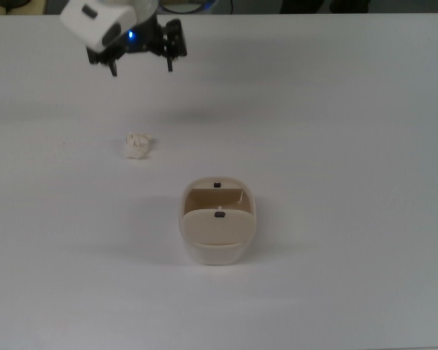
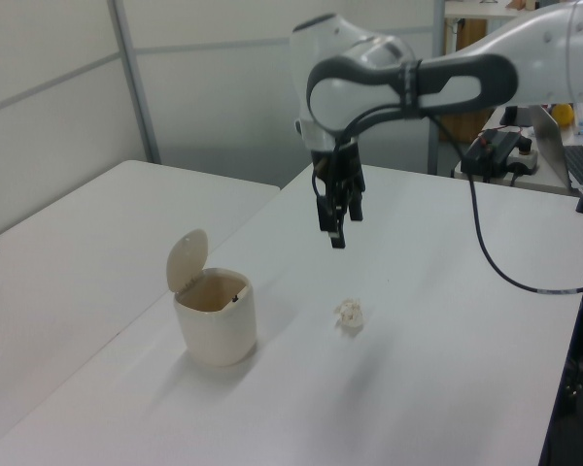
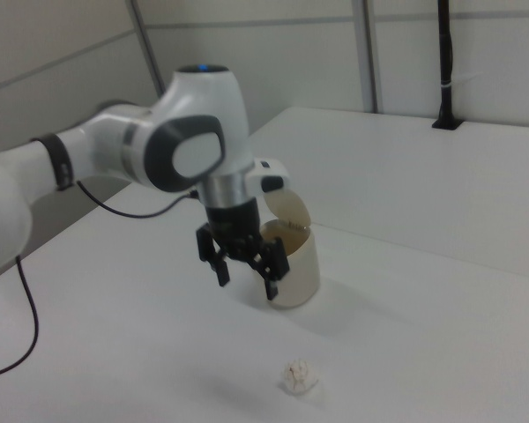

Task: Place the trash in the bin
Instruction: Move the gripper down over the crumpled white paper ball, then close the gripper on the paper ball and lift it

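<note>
The trash is a small crumpled off-white ball lying on the white table, up and to the left of the bin in the top view. The bin is a cream oval tub whose flap lid stands raised, leaving the inside open. My gripper hangs in the air beyond the trash, open, with nothing between its fingers. The left view shows the gripper above the trash and the bin farther left. In the right view, the gripper partly hides the bin, with the trash below.
A second white table adjoins on the left view's left. A black cable trails from the arm over the table's right side. A laptop and gear sit beyond the far right edge. A dark post stands at the back.
</note>
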